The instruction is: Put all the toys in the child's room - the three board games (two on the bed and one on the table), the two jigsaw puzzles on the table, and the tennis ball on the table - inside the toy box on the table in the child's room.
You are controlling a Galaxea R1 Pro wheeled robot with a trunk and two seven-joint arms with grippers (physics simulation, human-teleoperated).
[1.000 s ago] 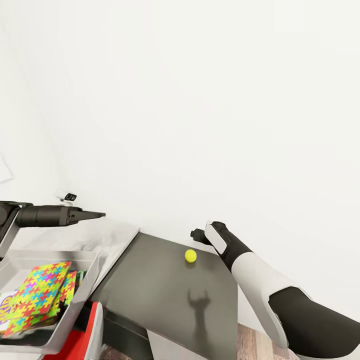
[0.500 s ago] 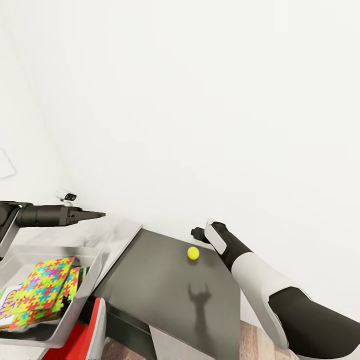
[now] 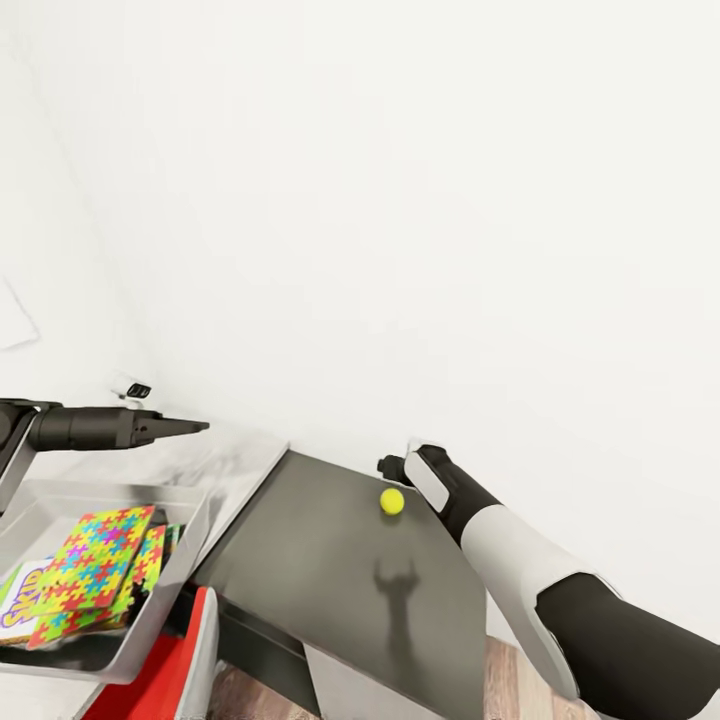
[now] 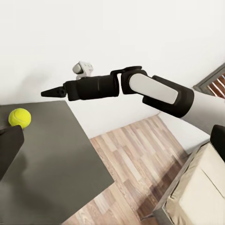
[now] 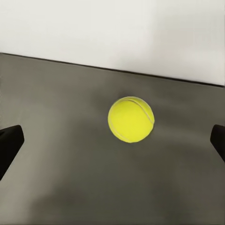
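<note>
Toy box [image 3: 190,525] is sitting at the lower left of the head view, light grey with a thick rim, and it is holding the two jigsaw puzzles [image 3: 95,555] lying overlapped and tilted against its near-right wall, with a board game [image 3: 22,600] showing a white cover with coloured letters under them toward the box's left side. Something red [image 3: 170,675] is showing just below the box's right corner. Tennis ball [image 3: 392,501] is sitting alone on the dark grey table [image 3: 330,590], near the table's far edge by the white wall and toward its far right corner, apart from the box. Right tool [image 5: 112,140] is hanging just beside the ball; in the right wrist view the two fingertips [image 5: 9,145] are standing wide apart at either side with the ball [image 5: 131,119] between them, not touching it, holding nothing. Left tool [image 3: 195,427] is reaching out above the box's far rim toward the wall, its fingers standing wide apart, nothing in them. The table's middle and near part are lying bare, carrying just the arm's shadow. In the left wrist view wood-plank floor [image 4: 140,159] is running open past the table edge, with the cream bed [image 4: 201,197] at one corner.
</note>
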